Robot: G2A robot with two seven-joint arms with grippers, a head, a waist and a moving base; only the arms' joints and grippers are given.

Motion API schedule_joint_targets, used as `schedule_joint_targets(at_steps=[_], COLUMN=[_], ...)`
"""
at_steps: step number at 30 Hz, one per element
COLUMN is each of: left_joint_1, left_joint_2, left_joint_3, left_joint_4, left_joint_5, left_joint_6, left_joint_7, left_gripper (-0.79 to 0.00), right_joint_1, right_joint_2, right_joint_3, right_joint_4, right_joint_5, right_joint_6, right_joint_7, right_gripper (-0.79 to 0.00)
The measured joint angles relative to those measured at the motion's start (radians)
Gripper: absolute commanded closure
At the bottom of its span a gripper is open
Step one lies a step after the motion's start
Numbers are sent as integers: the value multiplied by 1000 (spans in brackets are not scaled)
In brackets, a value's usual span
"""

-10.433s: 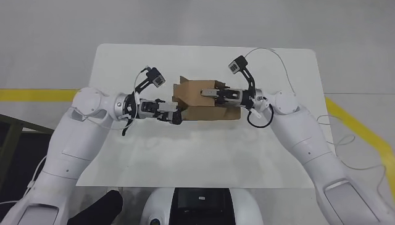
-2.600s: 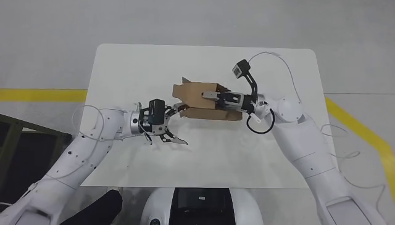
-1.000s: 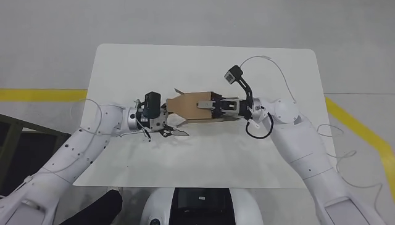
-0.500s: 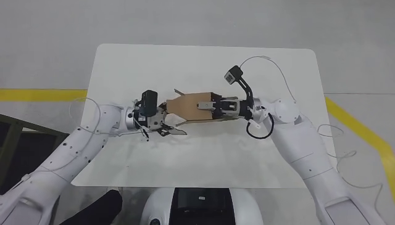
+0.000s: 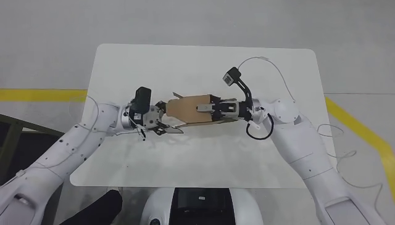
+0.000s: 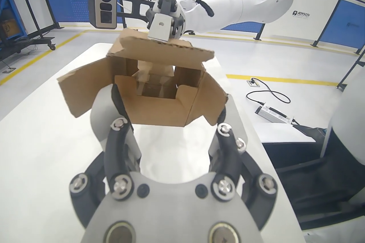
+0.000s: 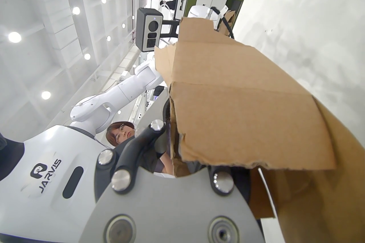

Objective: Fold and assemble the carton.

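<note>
1. The left pincer (image 6: 165, 106) is spread wide and holds nothing. Its two fingers (image 6: 114, 118) stand either side of the carton's lower flap (image 6: 155, 110). Whether they touch the cardboard I cannot tell.
2. Right at its fingertips is the carton (image 5: 185, 109), plain brown corrugated board over the white table (image 5: 278, 151). Its open end faces this pincer. The lower flap juts toward the pincer, a top flap (image 6: 165, 47) hangs out above, and side flaps (image 6: 77, 90) splay outward on both sides.
3. Beyond, at the carton's far end, the right pincer (image 5: 207, 108) is closed on the top wall and steadies the carton.
4. The carton is probably very light. Its panels look stiff, but it hinges loosely at every crease, so it would likely slide or skew if pushed while unheld. The board would dent under hard pinching. The best hold is on a flat panel close to a crease. A flap is better pressed in with the flat of a finger than gripped by its edge.
5. The left wrist view looks through the open end into the carton, where folded inner pieces sit deep inside. From the top view the carton's top hides that interior, but both arms can be seen meeting the carton from opposite ends. The right wrist view alone shows a ragged, torn cardboard edge (image 7: 228, 165) beside the right pincer.
</note>
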Motion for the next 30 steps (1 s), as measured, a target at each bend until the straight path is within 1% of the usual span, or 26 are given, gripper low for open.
schedule_joint_targets(at_steps=[1, 4, 13, 20, 30], left_joint_1=[-5, -19, -48, -48, -18], left_joint_2=[2, 7, 12, 6, -2], left_joint_3=[6, 25, 58, 48, 2], left_joint_4=[2, 12, 23, 18, -23], left_joint_5=[-8, -35, -63, -65, -44], left_joint_6=[0, 0, 0, 0, 18], left_joint_7=[0, 0, -3, -29, -87], left_gripper=[-554, -462, -311, -283, -249], right_joint_1=[0, -1, -3, -3, -7], right_joint_2=[0, 0, 0, 1, 2], right_joint_3=[0, -1, -3, -3, 1], right_joint_4=[-1, -4, -11, -13, -13], right_joint_5=[0, 0, -1, -1, 3], right_joint_6=[0, 1, 1, -1, 0], right_joint_7=[1, 3, 3, 1, -7], right_gripper=[0, 0, 0, 0, 0])
